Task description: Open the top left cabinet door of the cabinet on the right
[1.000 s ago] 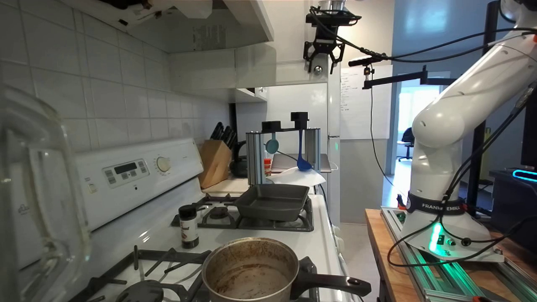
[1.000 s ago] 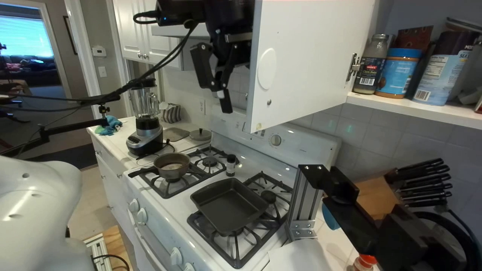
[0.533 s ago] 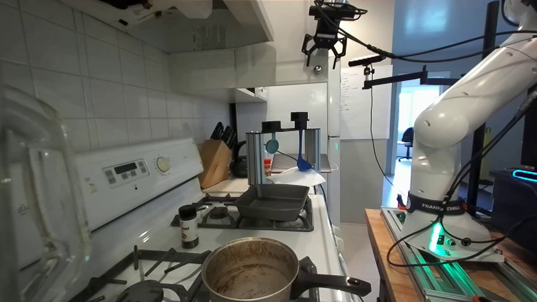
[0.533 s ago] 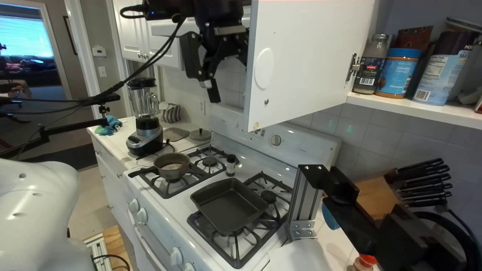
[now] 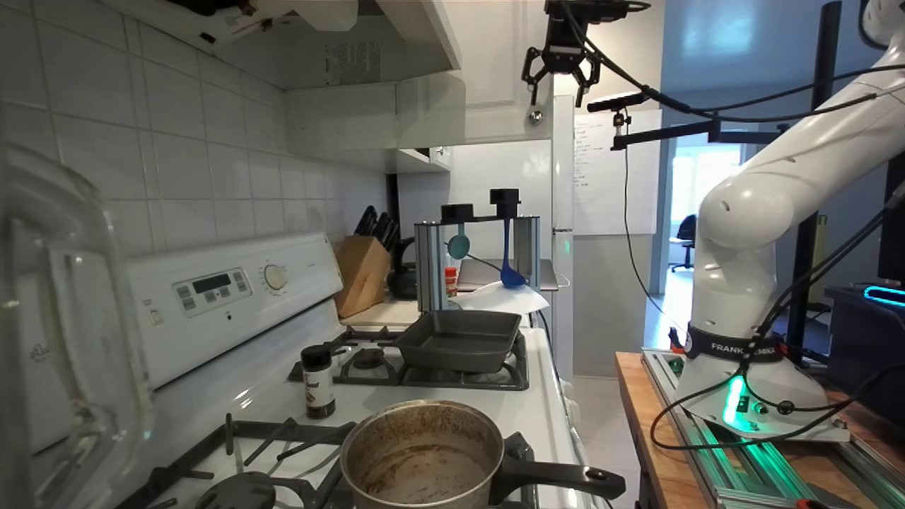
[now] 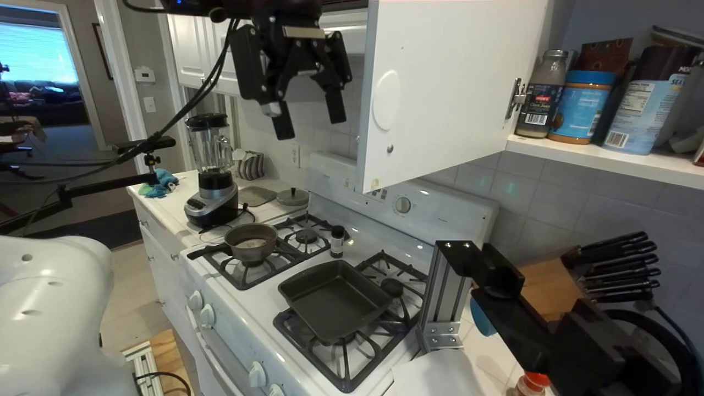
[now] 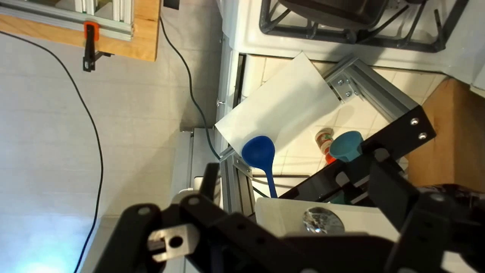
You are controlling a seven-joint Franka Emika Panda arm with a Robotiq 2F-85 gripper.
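In both exterior views the cabinet door [image 6: 456, 82] runs out past the top edge, and in the wrist view the gripper [image 7: 295, 176] — blurred, and cropped along the bottom — hides part of it. In an exterior view the arm [image 5: 749, 208] is cut off at the right edge, the saucepan [image 5: 424, 456] has its base cropped below, the wall sheet [image 5: 614, 170] carries writing too small to read, and a clear shape [image 5: 95, 304] at the left is too blurred to name. In an exterior view a black holder [image 6: 588, 344] hides part of the knife block [image 6: 545, 283], a red-capped bottle [image 6: 532, 382] is cropped at the bottom, and the shelf [image 6: 605, 162] runs off the right edge.
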